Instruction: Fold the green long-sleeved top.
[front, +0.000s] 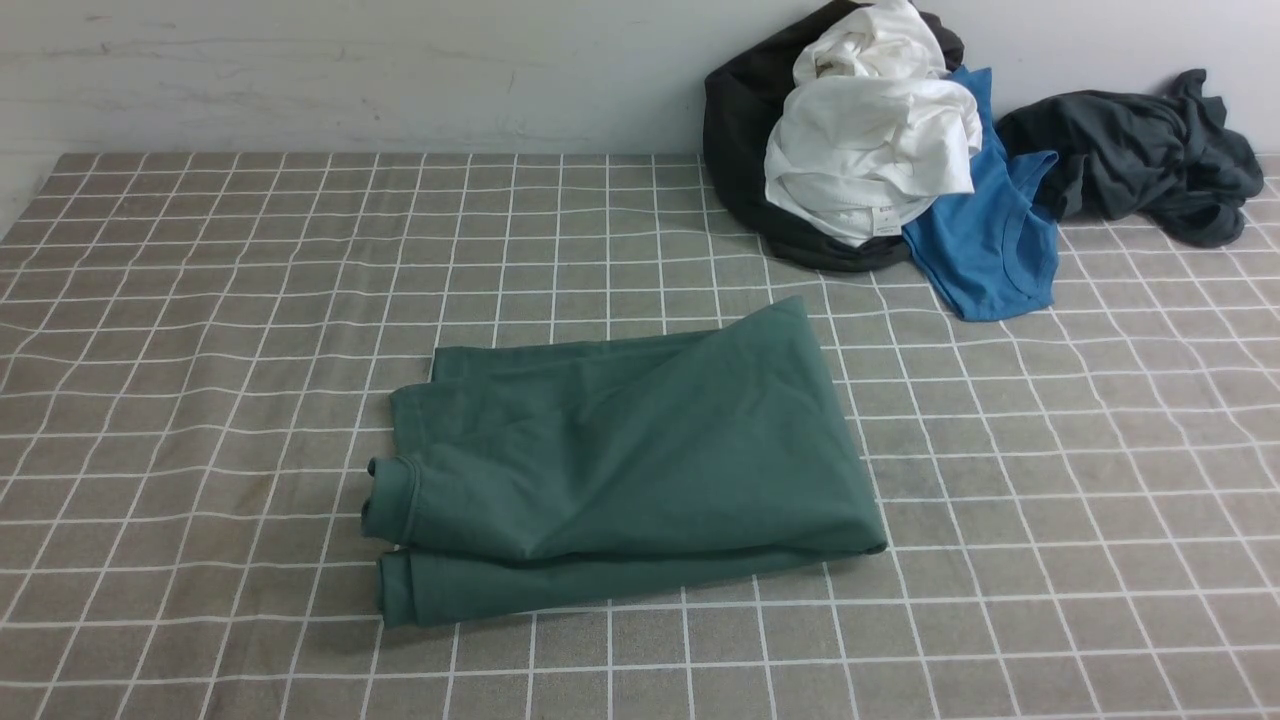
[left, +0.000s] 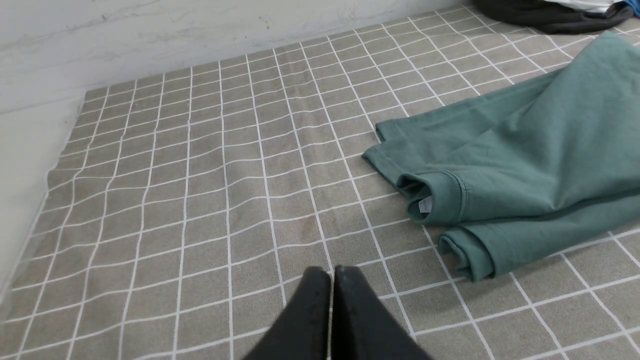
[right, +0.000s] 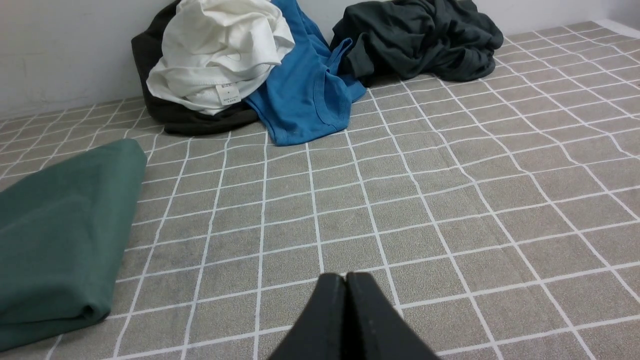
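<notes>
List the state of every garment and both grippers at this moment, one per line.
green long-sleeved top: loosely doubled over, lying free
white garment: crumpled on the pile by the wall
blue garment: loose, unfolded
dark grey garment: bunched, unfolded
left gripper: shut, empty
right gripper: shut, empty

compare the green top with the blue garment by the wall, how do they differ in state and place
The green long-sleeved top lies loosely doubled over in uneven layers; the blue garment lies loose and unfolded. The green top sits alone mid-table; the blue garment is in the pile by the wall, partly under a white garment. Both rest on the checked tablecloth, and neither gripper touches them.
</notes>
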